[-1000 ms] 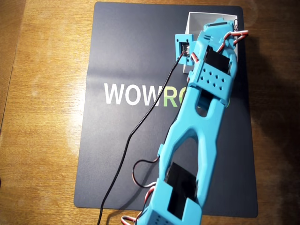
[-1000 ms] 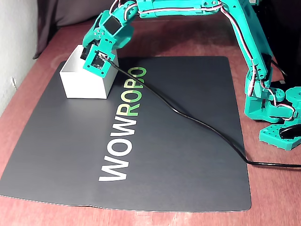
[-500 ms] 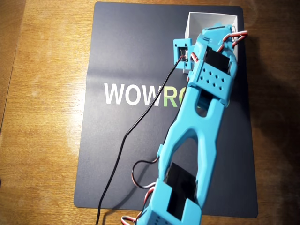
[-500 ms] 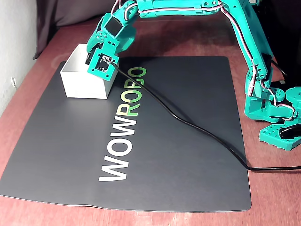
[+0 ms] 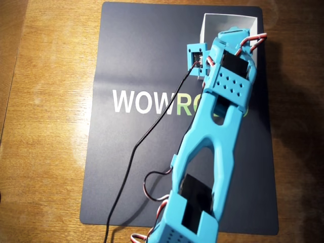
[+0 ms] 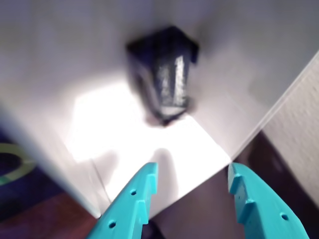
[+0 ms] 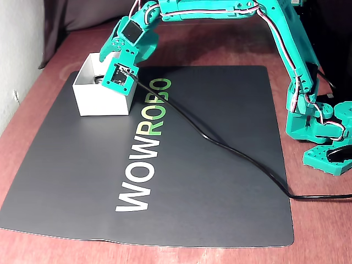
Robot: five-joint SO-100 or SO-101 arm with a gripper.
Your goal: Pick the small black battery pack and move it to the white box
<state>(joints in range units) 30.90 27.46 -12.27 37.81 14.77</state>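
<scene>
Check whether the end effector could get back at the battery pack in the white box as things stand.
Probably yes. In the wrist view the end effector is open above the white box, and the battery pack lies on its floor ahead of the fingertips with nothing between. The box walls may crowd the approach.

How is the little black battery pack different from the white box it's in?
The battery pack is black with a grey mark; the white box is plain white. The pack is a small solid block; the box is much wider, open-topped, with thin upright walls. The pack lies inside; the box sits on the dark mat. Both have straight edges.
</scene>
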